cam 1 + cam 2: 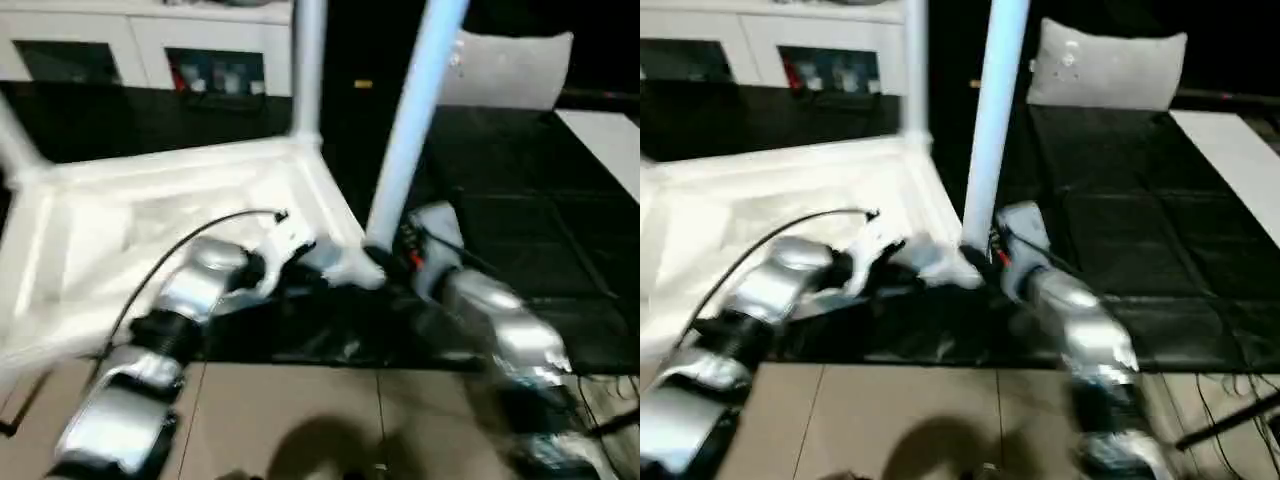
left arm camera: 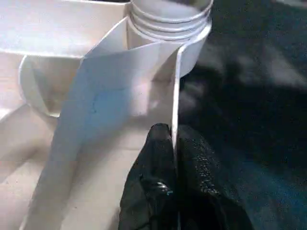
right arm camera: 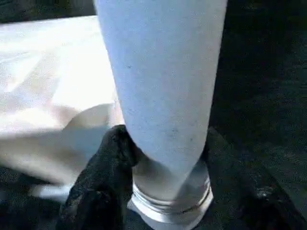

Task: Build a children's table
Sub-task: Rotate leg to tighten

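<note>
Head views: the tabletop [image 1: 150, 230] lies underside up on a black mat [image 1: 500, 250], occupying nine to twelve o'clock. One leg [image 1: 308, 60] stands seated in the far corner socket. A second leg [image 1: 415, 120] rises tilted at the near corner, its foot at centre.

Left wrist view: the left claw [image 2: 173, 143] is clenched on a thin tabletop rib [image 2: 176, 86], just beside the threaded socket [image 2: 168, 19].

Right wrist view: the right claw [image 3: 163, 158] grasps the tilted leg just above its threaded end.

Risk, as judged: a leaning leg may cross-thread or jam; the rib grip could slip, letting the tabletop shift.

Surroundings: tiled floor [image 1: 300, 420] at six, white cabinet [image 1: 150, 50] at eleven, grey cushion [image 1: 1105, 65] at one.
</note>
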Robot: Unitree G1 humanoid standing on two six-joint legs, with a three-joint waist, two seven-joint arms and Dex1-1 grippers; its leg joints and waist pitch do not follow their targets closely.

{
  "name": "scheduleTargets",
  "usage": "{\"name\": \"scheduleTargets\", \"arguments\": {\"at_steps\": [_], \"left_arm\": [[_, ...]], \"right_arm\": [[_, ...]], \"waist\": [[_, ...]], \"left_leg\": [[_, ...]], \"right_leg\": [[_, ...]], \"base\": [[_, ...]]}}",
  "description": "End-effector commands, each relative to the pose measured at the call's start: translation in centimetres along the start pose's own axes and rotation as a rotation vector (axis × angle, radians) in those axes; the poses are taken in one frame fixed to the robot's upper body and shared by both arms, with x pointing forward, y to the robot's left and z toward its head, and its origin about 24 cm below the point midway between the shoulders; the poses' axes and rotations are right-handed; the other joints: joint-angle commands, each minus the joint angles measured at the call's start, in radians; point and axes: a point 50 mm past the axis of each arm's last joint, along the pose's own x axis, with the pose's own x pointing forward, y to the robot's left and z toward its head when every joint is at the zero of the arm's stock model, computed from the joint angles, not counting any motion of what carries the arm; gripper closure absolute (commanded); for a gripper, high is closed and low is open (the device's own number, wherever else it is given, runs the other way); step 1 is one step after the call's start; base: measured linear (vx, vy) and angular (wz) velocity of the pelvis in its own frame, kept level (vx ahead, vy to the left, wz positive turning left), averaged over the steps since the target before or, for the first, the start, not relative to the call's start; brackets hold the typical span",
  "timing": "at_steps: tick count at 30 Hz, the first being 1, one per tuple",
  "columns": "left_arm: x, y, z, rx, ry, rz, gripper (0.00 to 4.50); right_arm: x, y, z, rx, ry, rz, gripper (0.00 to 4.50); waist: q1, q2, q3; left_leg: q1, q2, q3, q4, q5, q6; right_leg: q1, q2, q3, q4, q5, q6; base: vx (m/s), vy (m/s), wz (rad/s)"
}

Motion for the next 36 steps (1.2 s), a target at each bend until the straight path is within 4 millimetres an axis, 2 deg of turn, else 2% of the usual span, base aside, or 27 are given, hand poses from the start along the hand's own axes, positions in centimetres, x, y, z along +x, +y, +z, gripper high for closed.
{"name": "scheduleTargets", "arguments": {"at_steps": [1, 2, 5, 7, 11, 13, 15, 18, 19, 20, 21, 22, 24, 27, 28, 29, 31, 33, 36], "left_arm": [[1.4, -1.7, 4.8, 0.055, -0.169, -0.027, 4.50], [1.5, -1.9, 4.9, 0.066, -0.170, -0.015, 4.50], [1.5, -2.0, 4.7, 0.073, -0.172, -0.025, 4.50], [1.3, -1.9, 4.5, 0.079, -0.167, -0.020, 4.50], [0.7, -1.2, 3.6, 0.085, -0.144, -0.001, 4.50], [0.1, -0.6, 3.0, 0.096, -0.125, -0.012, 4.50], [-0.3, -0.4, 2.7, 0.109, -0.117, -0.027, 4.50], [-1.3, 0.0, 1.6, 0.180, -0.076, -0.091, 4.50], [-1.9, 0.1, 1.0, 0.214, -0.047, -0.140, 4.50], [-1.9, 0.1, 1.0, 0.214, -0.047, -0.140, 4.50], [-2.1, 0.2, 0.7, 0.219, -0.034, -0.157, 4.50], [-2.6, 0.1, 0.4, 0.267, -0.032, -0.205, 4.50], [-2.8, 0.1, 0.3, 0.280, -0.031, -0.223, 4.50], [-3.2, -0.2, -0.1, 0.330, -0.017, -0.299, 4.50], [-3.7, -0.5, -0.7, 0.405, 0.018, -0.390, 4.50], [-3.8, -0.6, -0.7, 0.418, 0.022, -0.407, 4.50], [-4.0, -0.7, -0.8, 0.447, 0.027, -0.450, 4.50], [-4.4, -0.8, -0.7, 0.478, 0.034, -0.509, 4.50], [-4.6, -0.8, -0.5, 0.504, 0.040, -0.541, 4.50]], "right_arm": [[1.5, 4.9, -0.3, 0.073, 0.020, 0.176, 2.04], [1.8, 4.9, -0.1, 0.073, 0.005, 0.140, 1.91], [1.8, 4.1, 0.3, 0.063, -0.022, 0.087, 1.82], [1.6, 3.6, 0.4, 0.048, -0.033, 0.078, 1.56], [0.5, 2.1, 0.1, -0.063, -0.024, 0.090, 1.23], [-0.8, 0.3, -0.1, -0.077, -0.007, 0.088, 1.03], [-1.4, -0.5, -0.1, -0.107, 0.003, 0.094, 0.89], [-3.0, -2.4, 0.4, -0.161, -0.004, 0.164, 0.60], [-3.9, -3.3, 0.8, -0.200, -0.003, 0.228, 0.56], [-3.9, -3.3, 0.8, -0.200, -0.003, 0.228, 0.56], [-4.2, -3.5, 1.0, -0.212, -0.002, 0.263, 0.26], [-5.0, -4.3, 1.2, -0.277, 0.019, 0.324, 0.26], [-5.3, -4.5, 1.2, -0.300, 0.030, 0.347, 0.18], [-6.2, -5.0, 1.3, -0.334, 0.061, 0.435, 0.18], [-7.2, -5.2, 1.3, -0.361, 0.083, 0.570, 0.18], [-7.4, -5.2, 1.3, -0.366, 0.088, 0.593, 0.18], [-7.7, -5.2, 1.3, -0.376, 0.095, 0.661, 0.18], [-8.0, -5.0, 1.3, -0.361, 0.105, 0.769, 0.18], [-8.0, -4.8, 1.3, -0.376, 0.120, 0.827, 0.18]], "waist": [[0.005, 0.004, -0.072], [0.008, 0.006, -0.073], [0.009, 0.006, -0.072], [0.010, 0.009, -0.074], [0.012, 0.007, -0.073], [0.016, 0.008, -0.072], [0.019, 0.006, -0.071], [0.022, 0.003, -0.070], [0.025, 0.007, -0.069], [0.025, 0.007, -0.069], [0.025, 0.006, -0.069], [0.027, 0.007, -0.069], [0.032, 0.008, -0.068], [0.043, 0.007, -0.072], [0.050, 0.008, -0.073], [0.060, 0.006, -0.075], [0.066, 0.006, -0.076], [0.073, 0.004, -0.074], [0.084, 0.003, -0.074]], "left_leg": [[0.012, 0.086, -0.055, -0.071, -0.083, 0.046], [0.013, 0.089, -0.055, -0.072, -0.057, 0.059], [0.012, 0.088, -0.053, -0.072, -0.053, 0.078], [0.013, 0.090, -0.054, -0.072, -0.055, 0.081], [0.012, 0.088, -0.052, -0.071, -0.066, 0.080], [0.012, 0.088, -0.052, -0.071, -0.071, 0.085], [0.013, 0.089, -0.053, -0.072, -0.076, 0.087], [0.010, 0.085, -0.052, -0.069, -0.089, 0.091], [0.009, 0.085, -0.053, -0.069, -0.088, 0.094], [0.009, 0.085, -0.053, -0.069, -0.088, 0.094], [0.010, 0.088, -0.052, -0.069, -0.089, 0.095], [0.013, 0.088, -0.051, -0.069, -0.095, 0.094], [0.015, 0.089, -0.051, -0.069, -0.107, 0.093], [0.017, 0.093, -0.051, -0.069, -0.092, 0.095], [0.016, 0.093, -0.051, -0.068, -0.086, 0.104], [0.015, 0.098, -0.049, -0.067, -0.076, 0.111], [0.016, 0.099, -0.048, -0.068, -0.074, 0.112], [0.014, 0.099, -0.047, -0.068, -0.087, 0.111], [0.018, 0.101, -0.046, -0.069, -0.092, 0.094]], "right_leg": [[0.057, -0.120, 0.082, -0.079, -0.179, -0.209], [0.056, -0.119, 0.081, -0.074, -0.132, -0.217], [0.059, -0.120, 0.082, -0.071, -0.089, -0.229], [0.061, -0.120, 0.081, -0.070, -0.090, -0.231], [0.065, -0.121, 0.082, -0.072, -0.102, -0.224], [0.065, -0.122, 0.083, -0.075, -0.112, -0.218], [0.065, -0.121, 0.082, -0.076, -0.130, -0.214], [0.066, -0.122, 0.083, -0.083, -0.180, -0.194], [0.066, -0.120, 0.081, -0.083, -0.191, -0.188], [0.066, -0.120, 0.081, -0.083, -0.191, -0.188], [0.063, -0.120, 0.082, -0.081, -0.189, -0.186], [0.061, -0.119, 0.081, -0.083, -0.199, -0.187], [0.059, -0.120, 0.082, -0.086, -0.221, -0.183], [0.058, -0.120, 0.081, -0.080, -0.191, -0.196], [0.060, -0.120, 0.080, -0.077, -0.168, -0.202], [0.061, -0.123, 0.082, -0.071, -0.143, -0.202], [0.057, -0.121, 0.079, -0.068, -0.131, -0.210], [0.058, -0.125, 0.079, -0.072, -0.160, -0.209], [0.054, -0.123, 0.078, -0.076, -0.205, -0.201]], "base": [[0.000, 0.000, 0.00], [0.000, 0.000, 0.00], [0.000, 0.000, 0.00], [0.000, 0.000, 0.00], [0.000, 0.000, 0.00], [0.000, 0.000, 0.00], [0.000, 0.000, 0.00], [0.000, 0.000, 0.00], [0.000, 0.000, 0.00], [0.000, 0.000, 0.00], [0.000, 0.000, 0.00], [0.000, 0.000, 0.00], [0.000, 0.000, 0.00], [0.000, 0.000, 0.00], [0.000, 0.000, 0.00], [0.000, 0.000, 0.00], [0.000, 0.000, 0.00], [0.000, 0.000, 0.00], [0.000, 0.000, 0.00]]}}
